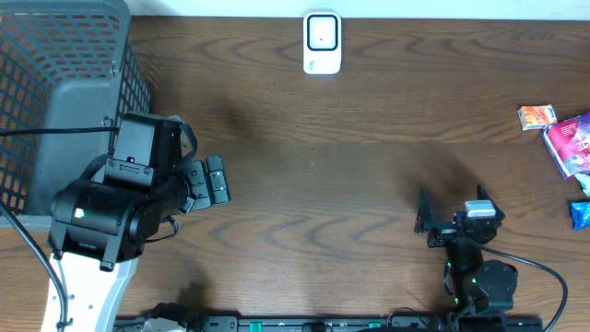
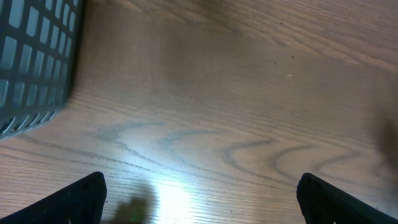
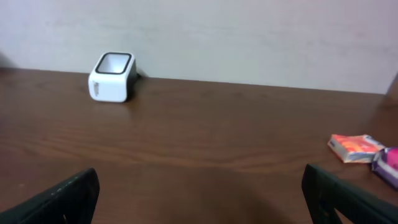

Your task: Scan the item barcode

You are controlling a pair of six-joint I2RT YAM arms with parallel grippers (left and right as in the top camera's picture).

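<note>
Both hands are open with nothing in them. The left hand point(image 1: 217, 180) has its two fingers wide apart over bare wood, right next to the gray basket point(image 1: 55, 55). The right hand point(image 1: 426, 219) is wide apart too, low at the near side of the table point(image 1: 323, 166). The things to scan are far off at the right edge: a small orange box point(image 1: 536, 116), a pink pack point(image 1: 572, 143) just beside it, and a blue pack point(image 1: 583, 214) a bit nearer. The white scanner point(image 1: 322, 42) sits at the far side in the middle, well apart from them. I think a few things could go wrong. The packs lie so close to the edge that a clumsy push could knock one off. They look flat and shiny, so the fingers might slip and not get under them. The orange box and the pink pack are so close that a grab could catch both. I cannot see any barcode, so it may end up facing away from the scanner. The scanner looks small and light, and a bump could shove it. The left arm could hit the basket if it swings. The table is dark brown wood with wavy lines and a bright shine from a light above. Behind it is a plain pale wall point(image 3: 249, 31).
</note>
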